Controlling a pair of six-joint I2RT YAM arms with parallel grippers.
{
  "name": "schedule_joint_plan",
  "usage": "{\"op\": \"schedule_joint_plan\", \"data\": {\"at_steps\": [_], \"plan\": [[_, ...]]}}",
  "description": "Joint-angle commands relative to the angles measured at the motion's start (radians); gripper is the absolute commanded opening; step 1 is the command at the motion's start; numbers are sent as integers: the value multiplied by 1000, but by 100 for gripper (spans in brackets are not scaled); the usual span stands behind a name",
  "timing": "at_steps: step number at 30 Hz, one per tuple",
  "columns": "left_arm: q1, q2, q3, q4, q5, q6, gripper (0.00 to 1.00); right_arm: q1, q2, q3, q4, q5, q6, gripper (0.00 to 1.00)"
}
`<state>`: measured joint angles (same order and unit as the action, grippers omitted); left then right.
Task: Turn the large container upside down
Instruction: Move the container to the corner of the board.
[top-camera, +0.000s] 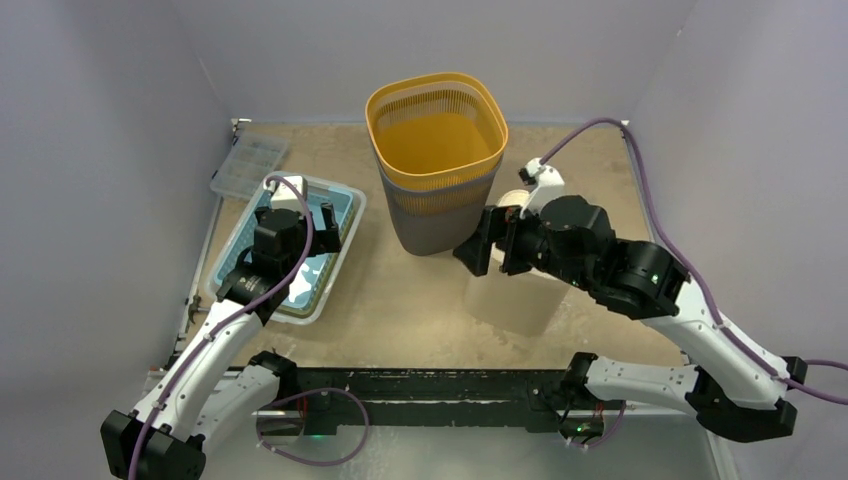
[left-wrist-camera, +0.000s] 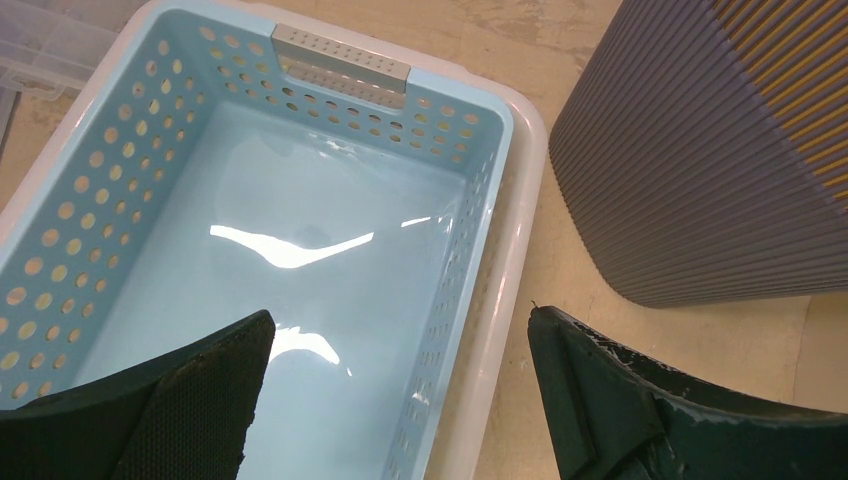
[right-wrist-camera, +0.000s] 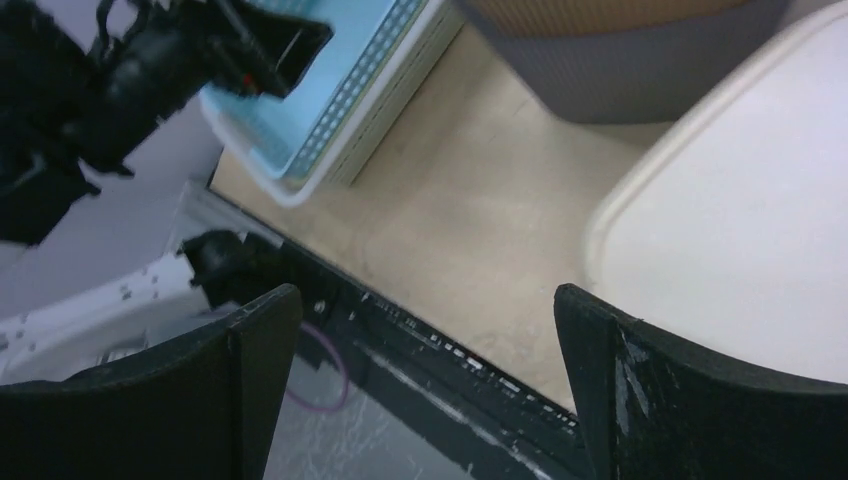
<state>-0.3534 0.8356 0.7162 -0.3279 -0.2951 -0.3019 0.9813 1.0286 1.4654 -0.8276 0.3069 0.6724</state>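
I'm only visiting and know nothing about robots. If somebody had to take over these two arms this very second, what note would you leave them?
Left pincer: open, empty, over the blue basket.
Right pincer: open, empty, high beside the grey bin, above a white tub.
Grey bin: upright at the back middle of the table, mouth up, yellow liner inside. Neither pincer holds it.
Done: nothing yet, the bin stands the right way up.
Left: grip the bin and turn it upside down.
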Motion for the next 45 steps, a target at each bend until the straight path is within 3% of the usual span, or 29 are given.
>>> {"op": "schedule_joint_plan", "data": {"at_steps": [1,6,13,20,29,38,45], "plan": [[6,-6,43,17,2,12,97,7,7,-137,87,-303,-2,98],[7,-8,44,16,1,12,97,16,3,-206,39,-314,8,98],[7,-5,43,16,-1,12,97,15,76,-154,-304,111,222,99],[6,0,45,13,5,14,97,-37,87,-160,-309,281,268,99],[6,2,44,13,9,14,96,-270,64,-126,-303,361,194,99],[7,-10,43,10,8,12,96,-425,61,-109,-292,427,192,99],[6,-10,45,13,19,12,96,-542,49,-110,-227,355,130,99]]}}
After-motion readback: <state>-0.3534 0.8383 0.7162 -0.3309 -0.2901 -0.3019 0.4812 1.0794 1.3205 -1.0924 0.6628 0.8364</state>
